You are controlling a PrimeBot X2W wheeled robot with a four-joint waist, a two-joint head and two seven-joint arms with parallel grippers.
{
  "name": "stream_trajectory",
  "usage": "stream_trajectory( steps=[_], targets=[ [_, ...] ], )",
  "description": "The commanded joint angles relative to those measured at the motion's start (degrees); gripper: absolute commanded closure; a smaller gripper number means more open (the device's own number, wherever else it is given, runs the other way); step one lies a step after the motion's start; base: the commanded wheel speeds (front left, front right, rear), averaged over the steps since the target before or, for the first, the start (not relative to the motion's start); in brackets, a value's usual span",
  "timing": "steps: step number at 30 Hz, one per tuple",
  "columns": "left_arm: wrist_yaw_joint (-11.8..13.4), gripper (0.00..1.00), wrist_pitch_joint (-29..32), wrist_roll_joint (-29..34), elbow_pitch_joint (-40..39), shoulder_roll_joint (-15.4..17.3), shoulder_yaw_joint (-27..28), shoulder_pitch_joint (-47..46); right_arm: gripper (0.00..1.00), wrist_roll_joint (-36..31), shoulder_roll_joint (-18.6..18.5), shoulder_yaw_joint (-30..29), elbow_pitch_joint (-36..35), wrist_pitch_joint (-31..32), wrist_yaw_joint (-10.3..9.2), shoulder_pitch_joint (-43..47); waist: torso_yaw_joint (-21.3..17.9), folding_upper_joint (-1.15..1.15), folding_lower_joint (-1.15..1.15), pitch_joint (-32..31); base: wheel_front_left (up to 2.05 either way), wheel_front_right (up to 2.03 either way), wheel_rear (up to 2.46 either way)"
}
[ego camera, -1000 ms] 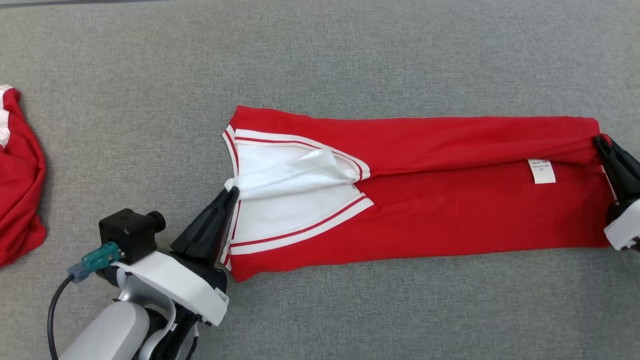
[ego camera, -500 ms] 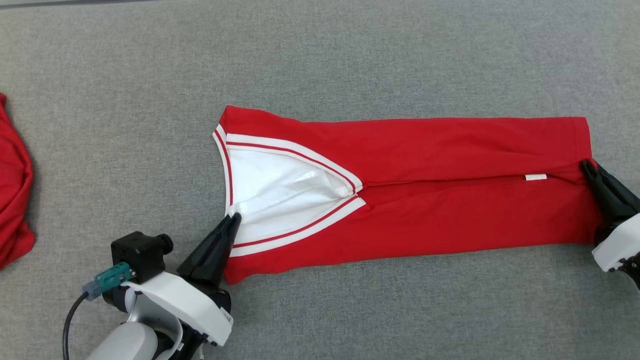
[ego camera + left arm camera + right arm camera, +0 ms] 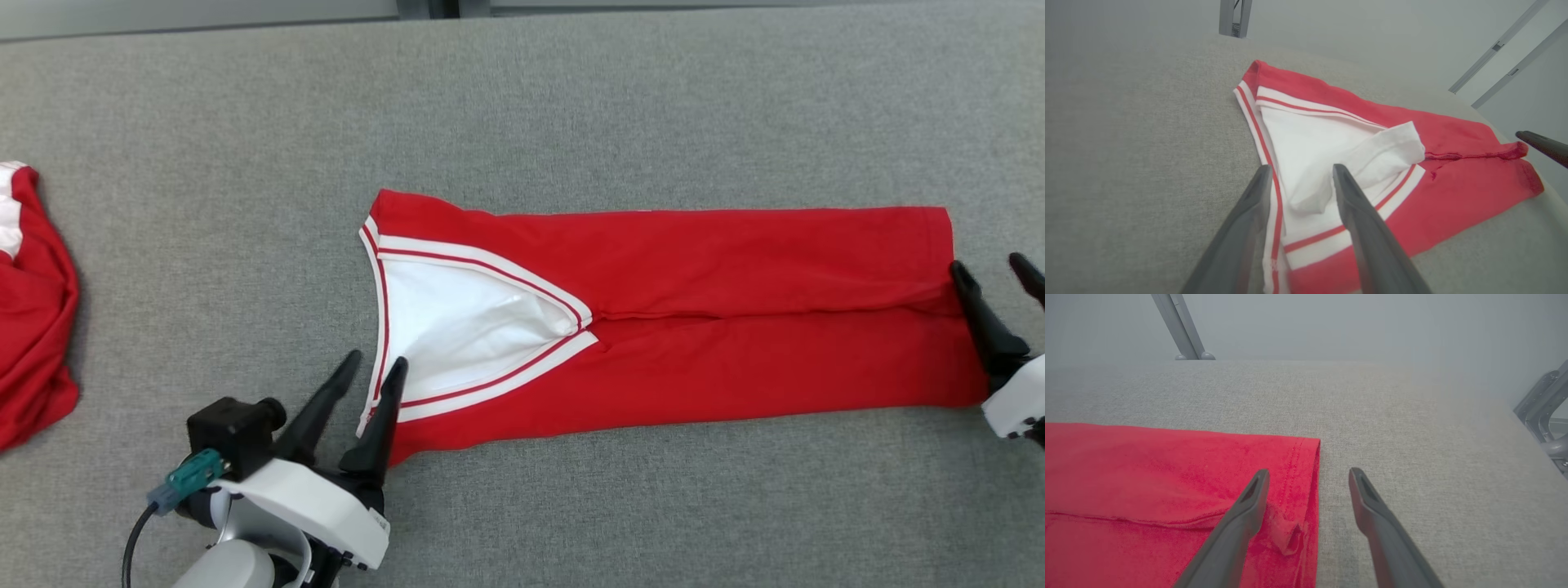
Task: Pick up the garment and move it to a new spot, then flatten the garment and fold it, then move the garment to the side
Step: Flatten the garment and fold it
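Lying flat across the middle of the grey table (image 3: pixel 571 106), the red garment (image 3: pixel 694 327) ran left to right; the left gripper (image 3: pixel 376 359) stood parted at its collar (image 3: pixel 482 269), the right gripper (image 3: pixel 986 264) wide at its hem (image 3: pixel 945 245), both empty.

I've open desk (image 3: pixel 571 98) beyond the folded garment (image 3: pixel 735 327), a bare strip nearer me, second red cloth (image 3: pixel 33 310) blocking far left.
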Motion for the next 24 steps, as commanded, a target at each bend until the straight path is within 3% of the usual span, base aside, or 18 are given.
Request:
stream_trajectory(
  steps=[1, 5, 12, 17, 19, 24],
  targets=[
    [0.6, 0.00, -0.9, 0.4, -0.2, 0.2, 0.6, 0.9, 0.00, -1.7, -0.4, -1.7, -0.4, -0.2, -0.02, 0.9, 0.2, 0.00, 0.00, -1.1, 0.00, 0.00, 0.00],
    [2.5, 0.00, -4.3, -0.1, -0.2, -1.1, 2.8, 2.2, 0.00, -7.7, 2.1, -9.6, -3.4, -0.1, -0.02, 3.0, 0.1, 0.00, 0.00, -3.6, 0.00, 0.00, 0.00],
    [4.9, 0.00, -7.7, 2.9, 1.7, -4.8, 7.1, 4.0, 0.00, -18.8, 10.8, -18.7, -11.1, -0.1, -0.02, 9.7, -0.4, 0.00, 0.00, -8.5, 0.00, 0.00, 0.00],
    [5.0, 0.00, -7.9, 7.5, 1.2, -8.1, 10.5, 5.6, 0.00, -22.6, 15.0, -20.9, -14.1, -0.1, -0.02, 13.6, -0.6, 0.00, 0.00, -11.0, 0.00, 0.00, 0.00],
    [4.2, 0.00, -7.9, 12.3, 1.3, -10.0, 11.5, 7.8, 0.00, -24.4, 17.3, -21.6, -15.5, -0.1, -0.02, 16.4, -0.7, 0.00, 0.00, -12.6, 0.00, 0.00, 0.00],
    [3.3, 0.00, -8.0, 18.9, 0.6, -13.1, 13.2, 11.8, 0.00, -25.7, 19.6, -23.5, -17.4, -0.1, -0.01, 20.7, -0.6, 0.00, 0.00, -15.2, 0.00, 0.00, 0.00]
  ],
)
